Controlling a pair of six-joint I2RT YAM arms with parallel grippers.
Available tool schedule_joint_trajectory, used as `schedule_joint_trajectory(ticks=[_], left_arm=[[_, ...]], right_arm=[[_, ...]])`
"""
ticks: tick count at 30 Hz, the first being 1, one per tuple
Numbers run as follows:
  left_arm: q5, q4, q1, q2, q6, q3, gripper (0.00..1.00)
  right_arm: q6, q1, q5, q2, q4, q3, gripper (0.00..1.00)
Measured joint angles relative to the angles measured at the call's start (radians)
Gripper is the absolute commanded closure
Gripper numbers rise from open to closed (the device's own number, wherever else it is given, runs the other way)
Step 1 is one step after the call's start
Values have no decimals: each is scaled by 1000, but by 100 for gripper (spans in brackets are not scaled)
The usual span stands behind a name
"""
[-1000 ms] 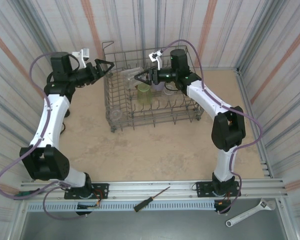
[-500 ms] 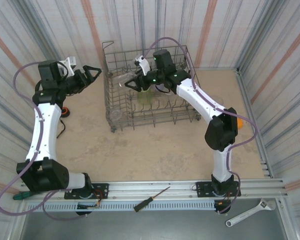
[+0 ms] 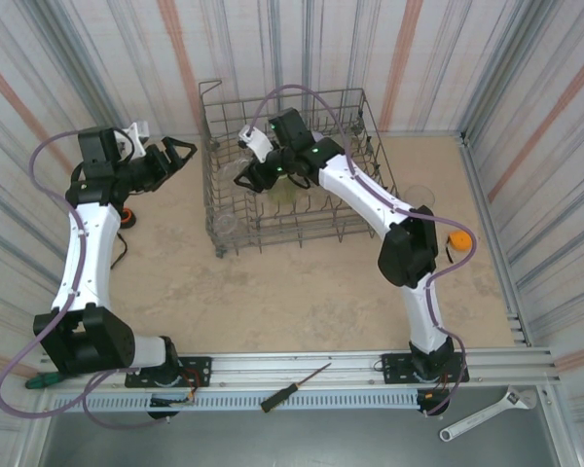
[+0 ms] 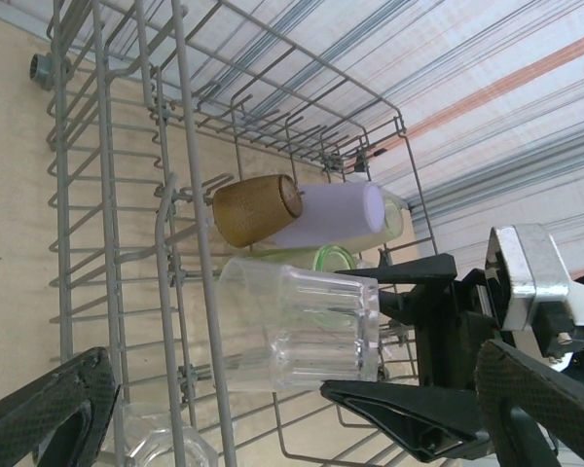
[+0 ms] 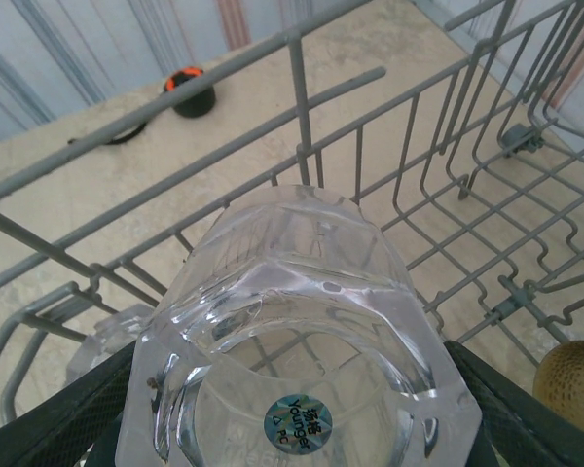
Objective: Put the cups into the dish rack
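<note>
Now the right claw (image 3: 251,175), closed around a clear cup (image 5: 292,321), holds it inside the dish rack (image 3: 214,209), just left of centre near the top of the overhead frame. Placing looks to be in hand: the cup likely needs settling between the prongs before letting go. The left claw (image 3: 180,154) gapes wide, empty, left of the rack

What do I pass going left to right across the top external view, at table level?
From the left: orange-and-black ring → left gripper, open → dish rack → clear cup standing on the table → orange ball.
</note>
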Motion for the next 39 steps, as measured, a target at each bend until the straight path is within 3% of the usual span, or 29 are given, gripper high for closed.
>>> schedule_joint_trajectory(ticks=[39], left_arm=[[35, 0, 35, -5, 16, -60, 1]], right_arm=[[-124, 84, 179, 239, -152, 240, 54]])
